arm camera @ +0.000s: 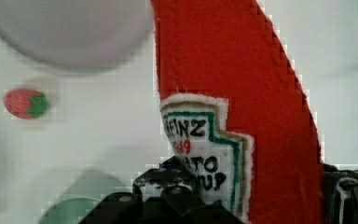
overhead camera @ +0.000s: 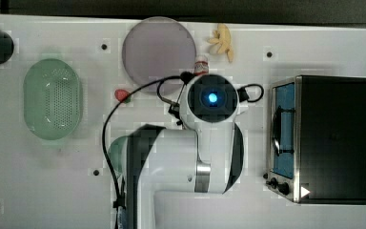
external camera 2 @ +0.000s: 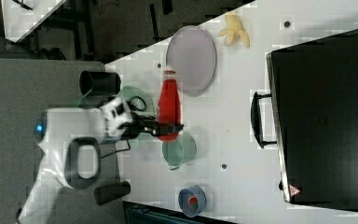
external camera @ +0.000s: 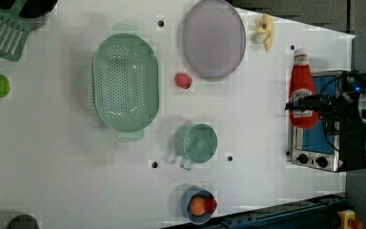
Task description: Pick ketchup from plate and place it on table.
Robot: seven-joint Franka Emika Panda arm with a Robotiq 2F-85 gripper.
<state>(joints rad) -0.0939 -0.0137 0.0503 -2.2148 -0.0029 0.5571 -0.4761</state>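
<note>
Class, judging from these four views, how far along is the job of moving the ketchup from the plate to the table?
Done: the plate is bare and the ketchup is lifted off it. In hand: the gripper is shut on the bottle's lower body, holding it in the air. Left: lower it onto the white table and release.

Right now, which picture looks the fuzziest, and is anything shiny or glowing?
In the wrist view the ketchup label reads fairly sharp, while the plate and strawberry behind it are soft and out of focus. In the top view a blue light glows on the arm. In the left view the green basket casts a faint shadow on the table.
</note>
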